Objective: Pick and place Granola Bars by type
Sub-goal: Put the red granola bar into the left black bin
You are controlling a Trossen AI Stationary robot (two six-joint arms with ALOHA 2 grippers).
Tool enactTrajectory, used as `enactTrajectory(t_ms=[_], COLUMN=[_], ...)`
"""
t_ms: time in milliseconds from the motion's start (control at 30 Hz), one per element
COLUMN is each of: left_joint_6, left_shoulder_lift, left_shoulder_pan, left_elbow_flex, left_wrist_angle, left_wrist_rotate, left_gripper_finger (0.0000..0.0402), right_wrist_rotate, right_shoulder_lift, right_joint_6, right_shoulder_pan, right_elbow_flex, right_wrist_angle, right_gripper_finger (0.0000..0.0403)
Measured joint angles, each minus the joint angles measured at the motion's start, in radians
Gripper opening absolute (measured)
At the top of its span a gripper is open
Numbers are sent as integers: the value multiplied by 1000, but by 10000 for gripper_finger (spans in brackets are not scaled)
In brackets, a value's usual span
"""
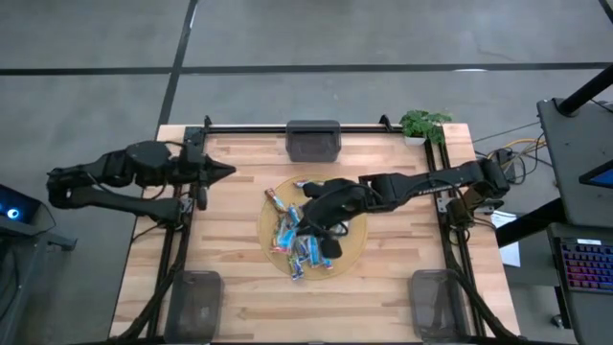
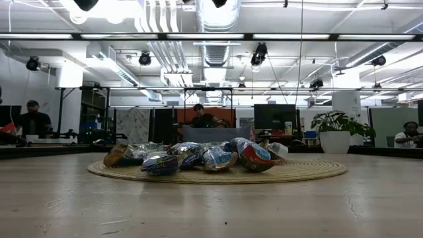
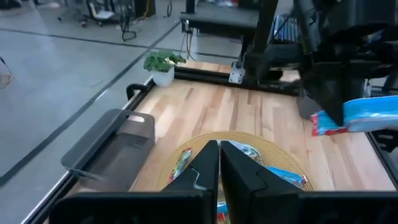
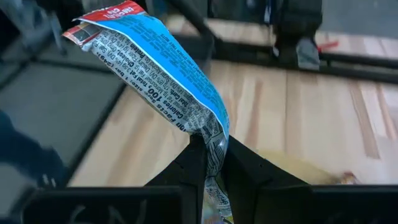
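Now | right end effector (image 4: 210,163) pinching blue granola bar (image 4: 155,68) | print reads "Calories 100" | left end effector (image 3: 219,167) closed, empty

Right arm (image 1: 421,184) spans mat (image 1: 356,244); left side open.

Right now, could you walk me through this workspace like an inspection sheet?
Surface: wooden table, round woven mat at its centre.
Job's things: pile of granola bars on the mat; one blue bar lifted clear of the pile.
Clutter: potted plant at the far right corner; grey bins at the far edge and at both near corners.
End effectors: right end effector above the mat, shut on the blue bar's end; left end effector shut, empty, near the table's left edge.
Cables: bundle beyond the right edge.
Surroundings: people seated at desks behind the table.
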Motion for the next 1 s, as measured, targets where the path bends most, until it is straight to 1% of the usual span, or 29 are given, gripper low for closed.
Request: enactTrajectory(t_ms=[200, 400, 533, 667, 733, 867, 933, 967, 1000], left_joint_6=[23, 23, 24, 26, 26, 26, 26, 26, 26], left_shoulder_lift=[-65, -92, -89, -95, -95, -95, -99, -100, -100], left_shoulder_pan=[0, 0, 0, 0, 0, 0, 0, 0, 0], left_elbow_flex=[-7, -5, -7, -7, -7, -7, -7, -7, -7], left_wrist_angle=[0, 5, -1, 1, 0, 0, 0, 0, 0], left_wrist_rotate=[-36, -39, -37, -37, -37, -36, -36, -36, -36], left_gripper_finger=[0, 0, 0, 0, 0, 0, 0, 0, 0], right_wrist_rotate=[0, -5, -45, -58, -95, -195, -223, -231, -233], right_shoulder_lift=[12, 107, 217, 346, 417, 568, 642, 673, 684], right_joint_6=[60, 120, 121, 122, 126, 188, 215, 230, 254], right_shoulder_pan=[12, 12, 12, 12, 12, 18, 25, 28, 32], right_elbow_flex=[2, 96, 224, 396, 495, 687, 776, 795, 782], right_wrist_angle=[168, 197, 197, 198, 201, 200, 199, 213, 267], right_gripper_finger=[38, 38, 38, 38, 38, 38, 38, 38, 38])
